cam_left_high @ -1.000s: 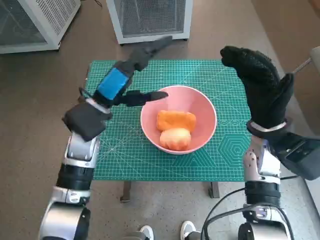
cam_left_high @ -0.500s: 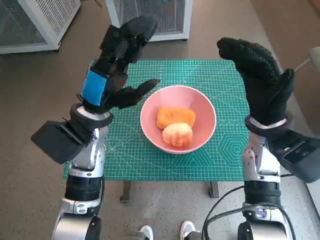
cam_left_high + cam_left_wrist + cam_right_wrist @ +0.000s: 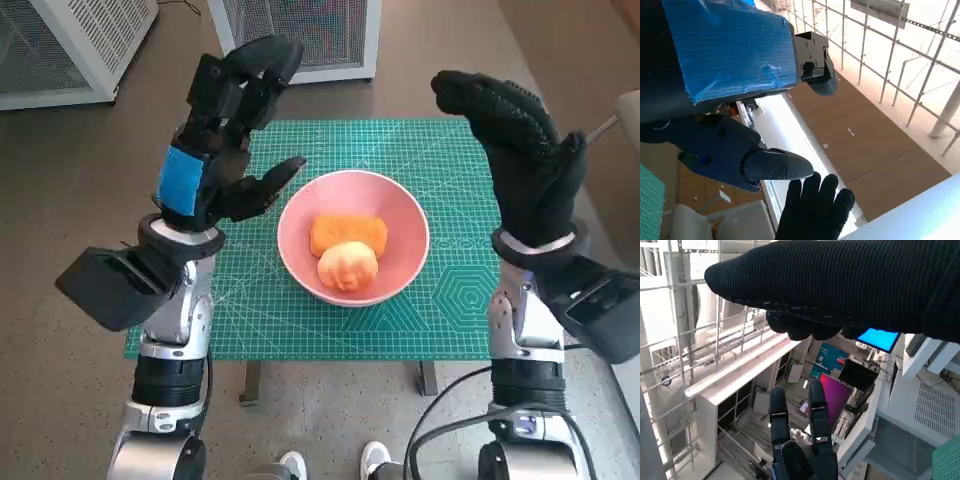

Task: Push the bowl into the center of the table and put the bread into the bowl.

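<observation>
head view: both bread pieces [image 3: 347, 250] are seen inside the pink bowl [image 3: 410, 228] mid-counter [image 3: 450, 310], so left hand [image 3: 225, 135] and right hand [image 3: 520, 150] are raised, spread, holding nothing.

left hand [image 3: 215, 150] has risen upright (fingers spread).

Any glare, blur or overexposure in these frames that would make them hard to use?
Head view: evenly lit and sharp, the bowl and bread clear, edges bowed by the wide lens. Left wrist view: bright washed-out background, the left hand dark against it. Right wrist view: the right hand near-black against pale structures.
</observation>
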`<state>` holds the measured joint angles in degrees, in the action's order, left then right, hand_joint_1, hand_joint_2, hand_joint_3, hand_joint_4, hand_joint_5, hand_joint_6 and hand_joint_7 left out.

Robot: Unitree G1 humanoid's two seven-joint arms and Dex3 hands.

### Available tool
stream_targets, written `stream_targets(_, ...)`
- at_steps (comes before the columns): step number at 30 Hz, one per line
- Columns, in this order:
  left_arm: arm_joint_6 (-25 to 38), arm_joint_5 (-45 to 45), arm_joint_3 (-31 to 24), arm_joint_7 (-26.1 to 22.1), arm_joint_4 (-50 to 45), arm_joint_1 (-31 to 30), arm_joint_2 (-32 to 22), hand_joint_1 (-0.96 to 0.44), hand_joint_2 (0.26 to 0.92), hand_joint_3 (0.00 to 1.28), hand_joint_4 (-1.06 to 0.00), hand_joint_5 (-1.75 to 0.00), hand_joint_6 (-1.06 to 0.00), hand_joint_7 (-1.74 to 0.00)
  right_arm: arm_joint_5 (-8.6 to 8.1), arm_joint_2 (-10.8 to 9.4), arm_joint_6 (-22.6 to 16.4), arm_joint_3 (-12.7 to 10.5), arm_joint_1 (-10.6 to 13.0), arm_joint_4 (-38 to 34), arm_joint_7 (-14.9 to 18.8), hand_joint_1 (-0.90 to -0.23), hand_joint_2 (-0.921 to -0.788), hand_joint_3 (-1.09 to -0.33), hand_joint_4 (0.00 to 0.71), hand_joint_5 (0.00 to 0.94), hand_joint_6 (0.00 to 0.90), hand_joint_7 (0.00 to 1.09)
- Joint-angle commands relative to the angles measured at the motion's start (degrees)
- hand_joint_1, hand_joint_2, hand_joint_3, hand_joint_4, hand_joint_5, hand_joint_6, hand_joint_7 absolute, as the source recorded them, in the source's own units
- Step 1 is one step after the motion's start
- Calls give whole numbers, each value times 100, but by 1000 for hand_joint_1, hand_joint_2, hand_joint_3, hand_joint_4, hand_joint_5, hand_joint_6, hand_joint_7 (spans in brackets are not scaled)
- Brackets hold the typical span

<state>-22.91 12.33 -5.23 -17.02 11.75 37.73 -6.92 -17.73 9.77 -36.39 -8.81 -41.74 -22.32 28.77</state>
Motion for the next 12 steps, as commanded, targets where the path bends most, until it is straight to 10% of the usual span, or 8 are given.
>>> stream_targets(1, -145, 210, -89, -90, -13, -15, 40, -537, 921, 305, -259, -30, 0, -797, 55, 62, 103, 18, -20, 13, -48, -532, -921, -553, 239, 0, 23, 524)
stream_targets(12, -428, 210, -163, -139, 248, 79, 52, -540, 921, 295, -268, -33, -22, -783, 164, 59, 59, 86, -95, -33, -141, -539, -921, -553, 243, 2, 22, 538)
